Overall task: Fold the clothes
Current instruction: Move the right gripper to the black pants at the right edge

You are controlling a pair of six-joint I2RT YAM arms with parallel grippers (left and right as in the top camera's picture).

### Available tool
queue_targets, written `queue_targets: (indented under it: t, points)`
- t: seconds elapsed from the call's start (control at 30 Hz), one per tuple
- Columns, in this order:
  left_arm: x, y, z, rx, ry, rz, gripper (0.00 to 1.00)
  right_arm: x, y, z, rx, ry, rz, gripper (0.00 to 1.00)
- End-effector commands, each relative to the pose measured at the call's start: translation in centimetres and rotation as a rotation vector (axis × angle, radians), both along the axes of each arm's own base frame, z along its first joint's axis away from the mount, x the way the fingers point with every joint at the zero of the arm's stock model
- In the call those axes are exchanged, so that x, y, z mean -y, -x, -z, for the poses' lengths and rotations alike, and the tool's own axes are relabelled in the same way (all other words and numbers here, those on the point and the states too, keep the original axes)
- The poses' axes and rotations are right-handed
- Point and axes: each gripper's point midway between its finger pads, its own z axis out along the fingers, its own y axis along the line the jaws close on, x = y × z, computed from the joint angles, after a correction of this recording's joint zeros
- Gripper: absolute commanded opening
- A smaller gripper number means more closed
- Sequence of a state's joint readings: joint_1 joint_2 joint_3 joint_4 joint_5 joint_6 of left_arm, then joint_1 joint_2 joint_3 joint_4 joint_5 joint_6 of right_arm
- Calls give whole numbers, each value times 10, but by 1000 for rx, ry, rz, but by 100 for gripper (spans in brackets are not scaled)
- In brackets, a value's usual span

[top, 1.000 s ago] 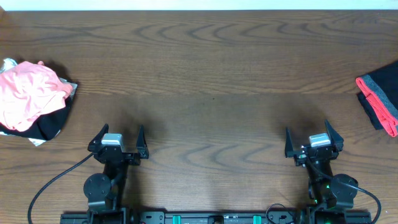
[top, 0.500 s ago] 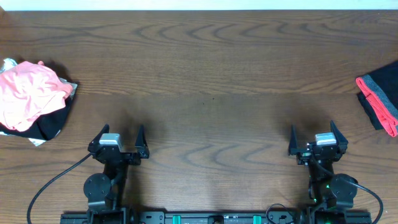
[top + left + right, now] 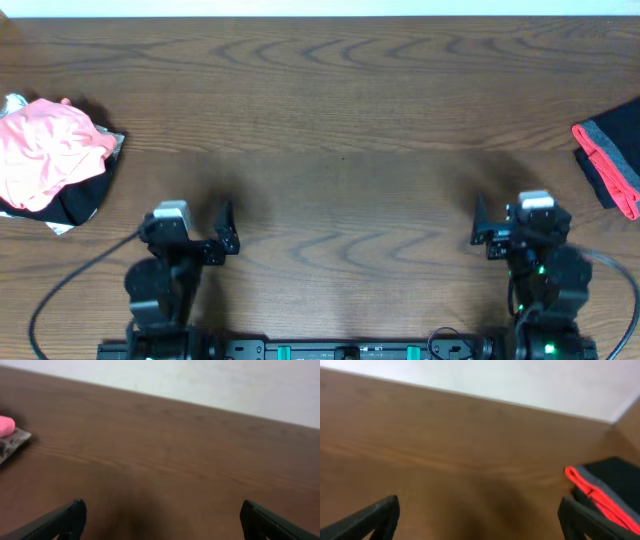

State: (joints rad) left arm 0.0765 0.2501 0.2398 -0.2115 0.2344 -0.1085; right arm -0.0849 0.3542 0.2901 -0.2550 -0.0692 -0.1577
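Right gripper (image 3: 520, 215) edges toward leggings (image 3: 610, 168); left gripper (image 3: 190, 225) tilts down far from them. Both jaws wide open, empty. Leggings untouched, folding unstarted.

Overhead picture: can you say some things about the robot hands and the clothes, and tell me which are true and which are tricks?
1. The left gripper is open and holds nothing. True.
2. The right gripper is squeezing the leggings. False: it is open and empty, and the leggings lie apart from it at the right edge of the table.
3. A pink heap of cloth sits at the table's left edge. True.
4. The leggings are spread flat across the middle of the table. False: they are bunched at the right edge, partly out of the picture.
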Motion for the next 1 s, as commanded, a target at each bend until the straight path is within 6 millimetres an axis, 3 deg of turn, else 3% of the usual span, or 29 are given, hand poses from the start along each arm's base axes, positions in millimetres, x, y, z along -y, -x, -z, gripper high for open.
queue_targets:
  t: [0.0,0.27,0.43,0.67,0.8,0.97]
  points:
    - [3,-5,-23,-55,17,13,98,3,-9,-12,-73,-23,20,99]
    - [5,-8,-28,-391,49,22,98,5,-27,-4,-369,-45,23,99]
    - [9,0,-26,-585,77,38,98,2,-24,6,-546,-108,40,99]
    - [22,1,-21,-637,128,99,98,-17,-30,5,-557,-193,-39,99]
    - [22,2,-20,-641,128,99,98,16,-35,1,-523,-206,193,99]
    - [22,1,-21,-635,127,99,98,70,-47,-30,-506,-131,412,99]
